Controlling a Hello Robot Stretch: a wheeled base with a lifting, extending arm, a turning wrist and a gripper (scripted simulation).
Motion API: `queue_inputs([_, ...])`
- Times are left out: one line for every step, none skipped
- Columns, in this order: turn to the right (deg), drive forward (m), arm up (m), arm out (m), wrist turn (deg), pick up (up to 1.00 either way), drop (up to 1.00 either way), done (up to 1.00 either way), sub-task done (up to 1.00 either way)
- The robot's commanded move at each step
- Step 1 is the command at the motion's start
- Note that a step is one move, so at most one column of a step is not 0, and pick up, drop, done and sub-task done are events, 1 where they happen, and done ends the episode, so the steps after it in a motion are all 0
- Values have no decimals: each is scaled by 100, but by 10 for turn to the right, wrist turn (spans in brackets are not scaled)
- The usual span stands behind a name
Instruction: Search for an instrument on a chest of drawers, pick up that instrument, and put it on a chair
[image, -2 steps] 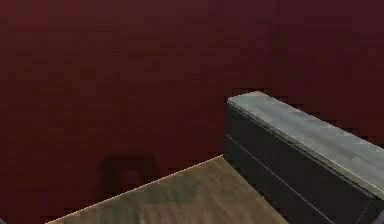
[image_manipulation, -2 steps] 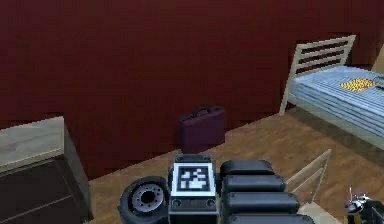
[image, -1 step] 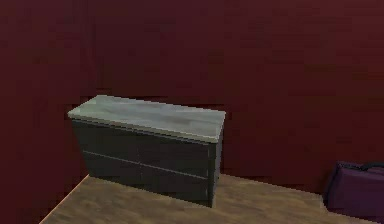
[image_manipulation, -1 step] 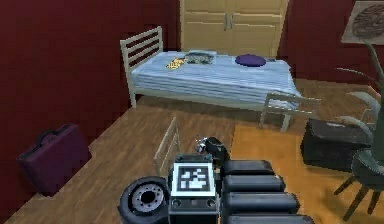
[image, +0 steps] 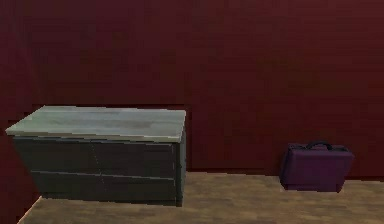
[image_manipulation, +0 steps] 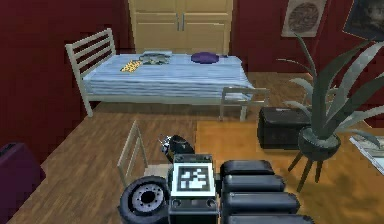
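One chest of drawers (image: 100, 158); purple case (image: 316, 166)

A low chest of drawers (image: 100, 160) stands upright against the dark red wall. Its front is dark with two long drawer rows, its top pale grey-green.

In the forward view, a chest of drawers (image: 100, 155) is standing on the floor at the left, backing against the wall (image: 250, 70). A briefcase (image: 317, 166) is sitting on the floor to its right, well apart, at the wall's foot.

In the arm side view, a bed (image_manipulation: 165, 80) is standing before a double door (image_manipulation: 182, 22), with its headboard (image_manipulation: 90, 55) at the left. A small heap (image_manipulation: 131, 67), a bundle (image_manipulation: 155, 59) and a cushion (image_manipulation: 204, 58) are lying in a row on the bed. At the right a plant (image_manipulation: 330, 90) is rising from a stand (image_manipulation: 318, 150). A box (image_manipulation: 283, 128) is sitting on the floor just left of it.
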Motion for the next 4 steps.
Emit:
queue_inputs([0,0,0,42,0,0,0,0,0])
queue_inputs([0,0,0,0,450,0,0,0,0])
queue_inputs([0,0,0,0,450,0,0,0,0])
queue_inputs([0,0,0,0,360,0,0,0,0])
